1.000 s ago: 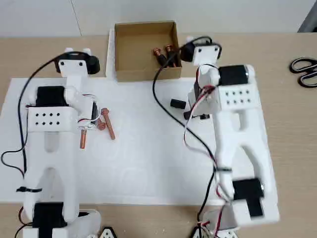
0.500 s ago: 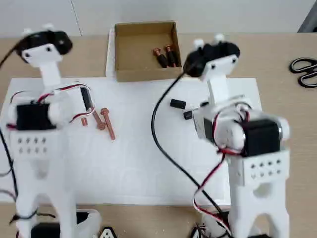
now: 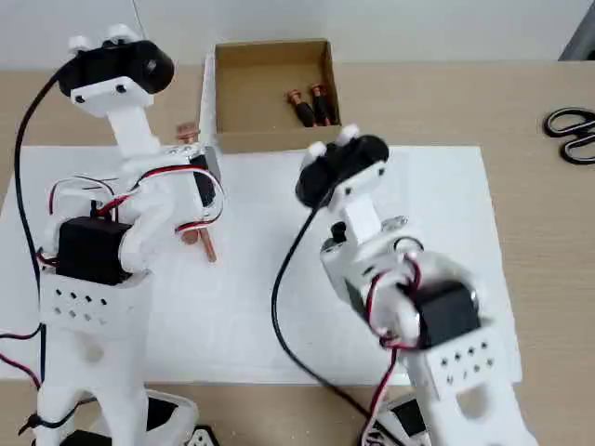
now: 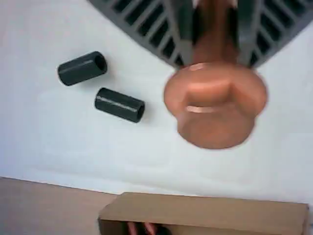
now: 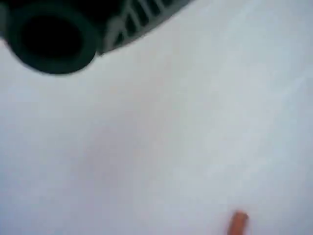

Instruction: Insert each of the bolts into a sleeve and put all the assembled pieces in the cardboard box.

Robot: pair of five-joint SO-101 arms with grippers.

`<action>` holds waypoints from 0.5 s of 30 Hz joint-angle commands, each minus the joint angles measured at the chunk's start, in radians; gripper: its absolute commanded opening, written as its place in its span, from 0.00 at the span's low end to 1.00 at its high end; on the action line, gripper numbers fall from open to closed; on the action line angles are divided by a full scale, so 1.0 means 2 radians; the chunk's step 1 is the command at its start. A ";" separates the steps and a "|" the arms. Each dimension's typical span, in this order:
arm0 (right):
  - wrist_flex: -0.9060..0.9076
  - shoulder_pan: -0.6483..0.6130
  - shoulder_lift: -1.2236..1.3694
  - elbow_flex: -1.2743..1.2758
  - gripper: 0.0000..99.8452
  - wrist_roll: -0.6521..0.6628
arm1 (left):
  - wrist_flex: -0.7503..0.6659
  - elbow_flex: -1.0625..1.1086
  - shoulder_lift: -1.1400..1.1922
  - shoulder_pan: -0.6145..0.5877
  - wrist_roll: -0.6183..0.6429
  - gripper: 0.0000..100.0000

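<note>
Left gripper pinched a bolt by its shank, head outward, raised over the mat near the box. Spare bolts lay on the mat beside that arm. Box sat at the mat's far edge, with two assembled pieces in its right side. Two loose sleeves lay on the mat, apart. Right gripper clamped a sleeve above the mat. Scissors lay far right.

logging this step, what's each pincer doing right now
left pincer: shut on a bolt
right pincer: shut on a sleeve
</note>
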 commanded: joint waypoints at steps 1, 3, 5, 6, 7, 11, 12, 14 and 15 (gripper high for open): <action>-0.058 -0.010 -0.068 0.054 0.00 -0.001 | -0.016 -0.003 -0.018 0.015 0.007 0.01; -0.084 -0.011 -0.102 0.095 0.00 -0.001 | -0.016 -0.003 -0.018 0.029 0.007 0.01; -0.109 -0.012 -0.138 0.139 0.00 -0.001 | -0.018 -0.003 -0.018 0.048 0.007 0.01; -0.122 -0.012 -0.157 0.157 0.00 -0.001 | -0.018 -0.003 -0.018 0.058 0.007 0.01; -0.134 -0.012 -0.175 0.174 0.00 -0.001 | -0.022 -0.003 -0.018 0.068 0.007 0.01; -0.168 -0.012 -0.235 0.232 0.00 -0.018 | -0.052 -0.003 -0.014 0.095 0.007 0.01; -0.172 -0.012 -0.244 0.245 0.00 -0.038 | -0.062 -0.001 -0.013 0.100 0.007 0.01; -0.184 -0.012 -0.260 0.267 0.00 -0.086 | -0.087 0.014 -0.013 0.110 0.007 0.01; -0.189 -0.012 -0.267 0.275 0.00 -0.103 | -0.096 0.025 -0.013 0.117 0.007 0.01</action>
